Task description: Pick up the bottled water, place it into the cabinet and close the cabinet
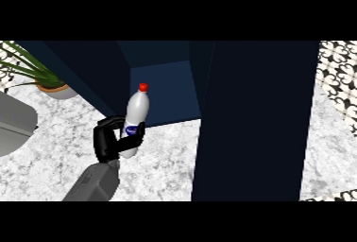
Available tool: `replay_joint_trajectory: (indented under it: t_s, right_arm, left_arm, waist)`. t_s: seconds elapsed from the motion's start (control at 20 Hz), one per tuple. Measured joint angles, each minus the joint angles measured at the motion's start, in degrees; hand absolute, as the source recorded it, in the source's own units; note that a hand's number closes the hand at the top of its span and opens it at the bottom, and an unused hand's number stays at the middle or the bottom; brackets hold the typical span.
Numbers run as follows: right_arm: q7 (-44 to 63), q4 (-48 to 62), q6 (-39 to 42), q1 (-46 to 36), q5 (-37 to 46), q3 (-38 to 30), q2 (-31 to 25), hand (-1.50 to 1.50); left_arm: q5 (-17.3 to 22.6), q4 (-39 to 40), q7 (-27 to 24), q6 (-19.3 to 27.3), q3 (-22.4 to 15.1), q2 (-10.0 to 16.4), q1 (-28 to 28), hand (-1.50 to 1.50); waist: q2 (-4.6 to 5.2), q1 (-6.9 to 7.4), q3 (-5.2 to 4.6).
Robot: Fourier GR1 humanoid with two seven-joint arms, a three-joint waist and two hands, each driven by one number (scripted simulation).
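Observation:
A white water bottle with a red cap and a blue label stands nearly upright above the marble counter. My left hand is shut on its lower half and the base shows below the hand. The bottle's top is level with the mouth of the dark blue cabinet, just at its left front corner. The cabinet's door stands open as a wide dark panel to the right of the bottle. My right hand does not show.
A potted green plant sits at the back left of the counter. A grey rounded object lies at the left edge. Patterned tiles show at the far right.

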Motion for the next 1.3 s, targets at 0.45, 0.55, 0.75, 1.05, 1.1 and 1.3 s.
replay_joint_trajectory:
  t_s: [0.45, 0.55, 0.75, 1.05, 1.1, 1.3]
  right_arm:
    - [-0.4, 1.3, 1.2, -0.7, -0.9, -0.4, -0.5, -1.50]
    - [-0.5, 1.7, 1.5, -0.7, -1.3, -0.4, -0.6, -1.50]
    - [-0.6, 2.2, 2.1, -1.0, -1.6, -0.3, -0.7, -1.50]
    - [-0.7, 2.5, 2.7, -1.4, -2.0, -0.3, -1.1, -1.50]
    - [-0.6, 2.5, 2.8, -1.5, -2.0, -0.3, -1.2, -1.50]
    - [-0.5, 2.7, 3.2, -1.8, -2.0, 0.1, -1.5, -1.50]
  left_arm:
    - [0.3, -1.6, 0.4, 1.4, -1.1, 1.4, 1.2, -1.50]
    - [0.7, -1.9, 0.6, 1.7, -1.1, 1.4, 1.3, -1.50]
    - [1.0, -2.4, 1.2, 2.5, -1.7, 1.5, 1.4, -1.50]
    - [0.6, -2.9, 1.1, 4.1, -3.1, 2.2, 1.8, -1.50]
    - [0.4, -3.0, 1.1, 4.1, -3.6, 2.3, 1.8, -1.50]
    - [-0.9, -2.8, 1.6, 4.4, -5.9, 3.5, 1.2, -1.50]
  waist:
    - [0.09, -1.05, 0.09]
    - [0.16, -1.32, 0.04]
    - [0.29, -1.68, -0.02]
    - [0.36, -2.27, -0.07]
    - [0.40, -2.31, -0.11]
    - [0.49, -2.51, -0.16]
